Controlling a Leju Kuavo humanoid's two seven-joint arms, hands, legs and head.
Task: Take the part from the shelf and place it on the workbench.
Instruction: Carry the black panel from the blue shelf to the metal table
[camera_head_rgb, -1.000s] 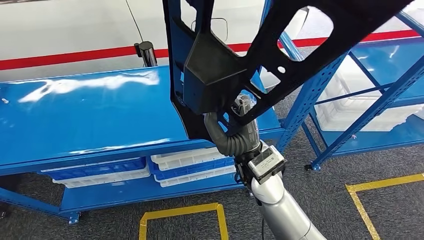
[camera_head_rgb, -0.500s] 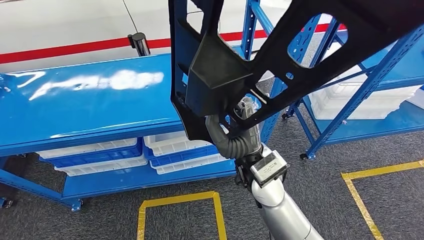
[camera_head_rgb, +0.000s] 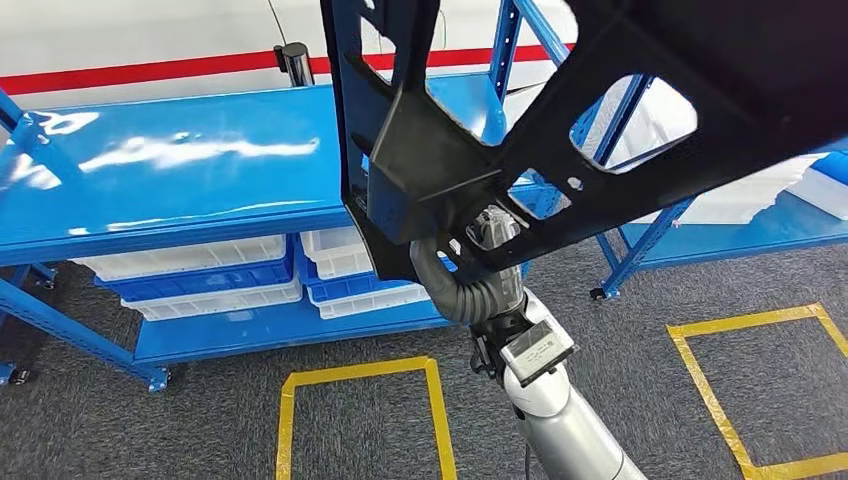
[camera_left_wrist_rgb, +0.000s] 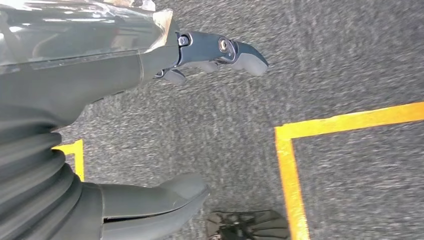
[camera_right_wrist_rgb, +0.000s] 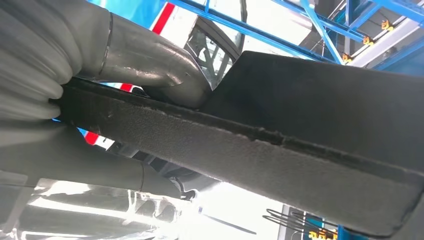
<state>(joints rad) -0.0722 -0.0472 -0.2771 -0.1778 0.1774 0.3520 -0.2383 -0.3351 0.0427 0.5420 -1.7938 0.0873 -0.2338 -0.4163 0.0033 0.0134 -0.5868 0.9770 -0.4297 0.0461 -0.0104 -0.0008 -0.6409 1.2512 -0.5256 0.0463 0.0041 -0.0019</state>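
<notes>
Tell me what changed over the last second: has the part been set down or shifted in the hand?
The whole head view shifted, so the robot moved, not the things; more of the bench's left end shows now. The right hand still grips the black part raised above the bench, not set down. The left hand hangs over the floor.

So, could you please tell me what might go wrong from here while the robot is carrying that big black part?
1. The black part is large and held by the right robot hand at one edge only, so it might tip or slip.
2. It reaches close to the blue shelf uprights and could snag on them.
3. It blocks much of the head view, so placing it on the blue workbench may be imprecise.
</notes>
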